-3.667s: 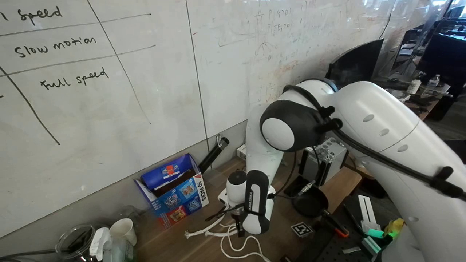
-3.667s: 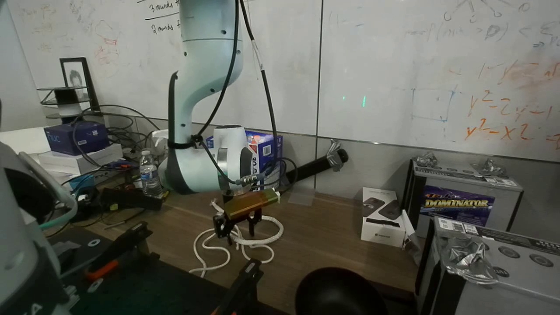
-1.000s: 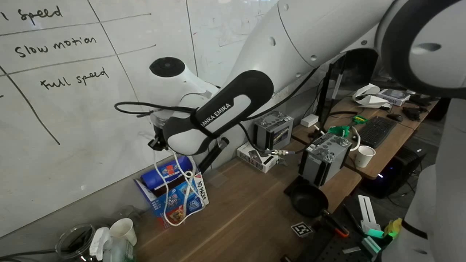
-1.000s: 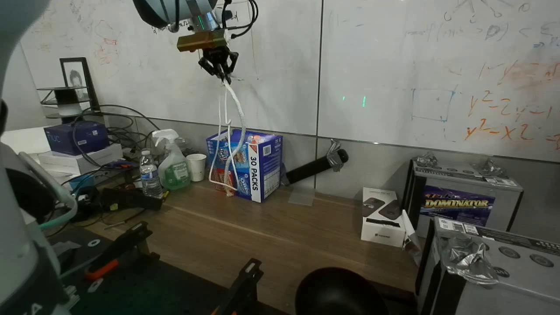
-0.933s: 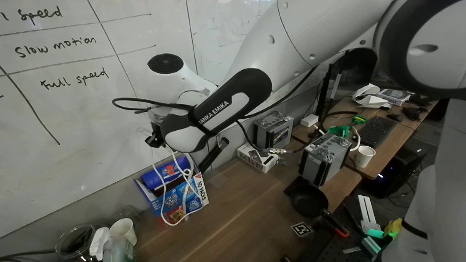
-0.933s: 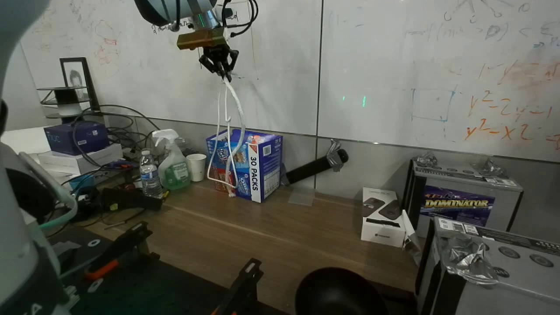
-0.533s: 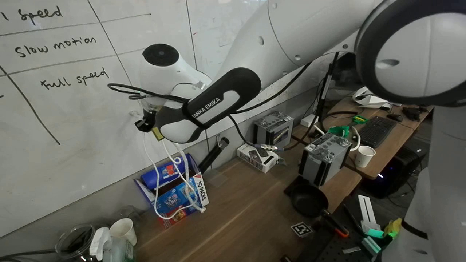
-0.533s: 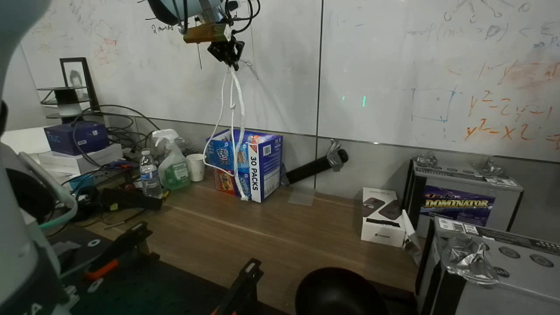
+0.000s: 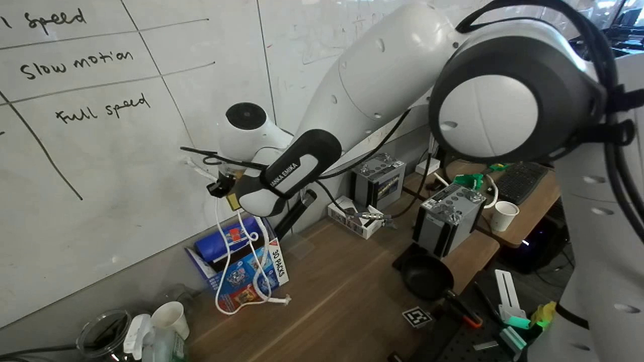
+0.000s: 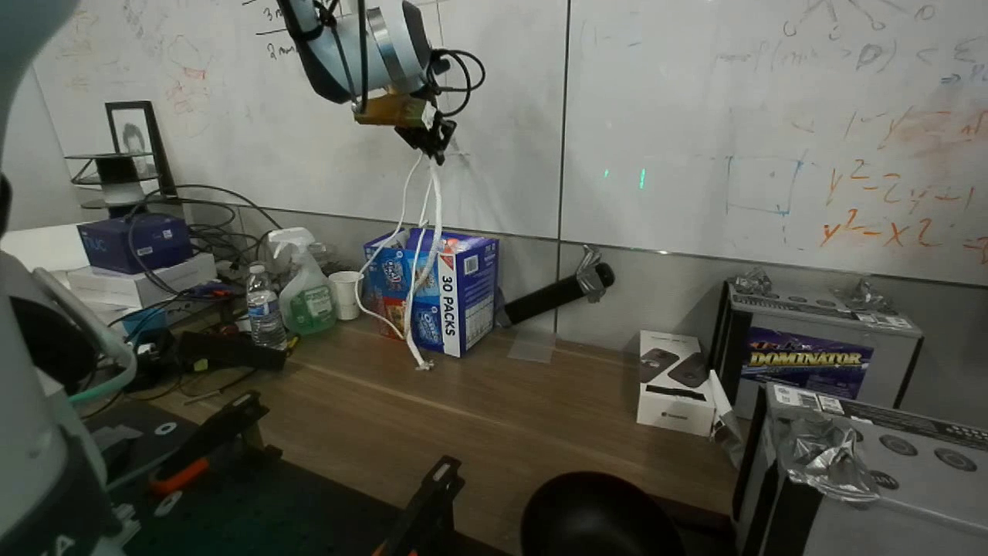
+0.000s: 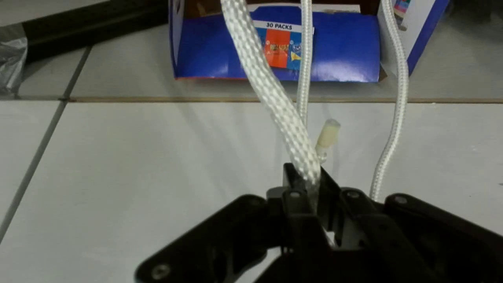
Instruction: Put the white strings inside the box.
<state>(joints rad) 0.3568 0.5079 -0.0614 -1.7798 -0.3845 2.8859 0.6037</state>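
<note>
The tool (image 11: 308, 179) is clamped on the white strings (image 11: 270, 82): in the wrist view its fingertips (image 11: 329, 186) press together round the thickest strand. It is higher than the box (image 10: 467, 293), and the strings hang down outside the box. In both exterior views their loops cross in front of its printed face, and a frayed end shows past that face's bottom edge; whether it touches the desk (image 10: 502, 417) cannot be told. The box stands on the desk near the whiteboard (image 10: 695, 139), open at the top. In an exterior view a cup (image 10: 345, 295) stands just beside the box, with a spray bottle (image 10: 308, 301) and a water bottle (image 10: 265, 313) farther from it. On the box's opposite side leans a black tube (image 10: 548, 299); farther off that way are a white carton (image 10: 673, 409) and two grey cases (image 10: 806, 359). A pan (image 10: 598, 517) sits well apart from the box.
</note>
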